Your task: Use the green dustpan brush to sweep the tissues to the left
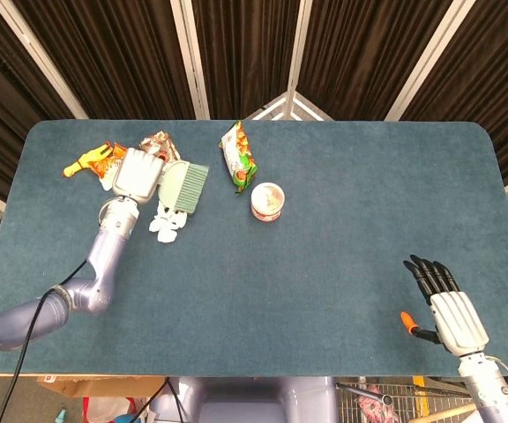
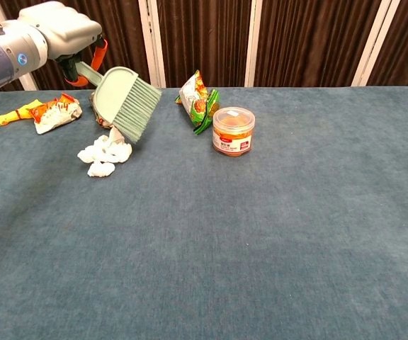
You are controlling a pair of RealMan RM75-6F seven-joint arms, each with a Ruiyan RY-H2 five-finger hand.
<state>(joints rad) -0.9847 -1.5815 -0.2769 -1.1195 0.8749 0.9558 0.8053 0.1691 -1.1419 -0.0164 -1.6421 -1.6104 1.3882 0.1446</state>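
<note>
**Tally on the table**

One green brush [image 2: 125, 101]. One cluster of white tissues [image 2: 104, 156], separate pieces hard to count. Three snack packets: orange-white [image 2: 54, 112], brown [image 1: 154, 143], green-orange [image 2: 197, 99]. One lidded jar [image 2: 233, 131]. One yellow toy [image 1: 83, 162]. Two hands: left [image 1: 139, 172], right [image 1: 448, 310].

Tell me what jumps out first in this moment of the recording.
The left hand holds the green dustpan brush raised at the table's far left, bristles angled down just above the white tissues. A clear-lidded jar stands near the middle, while the right hand rests empty at the near right edge.
</note>
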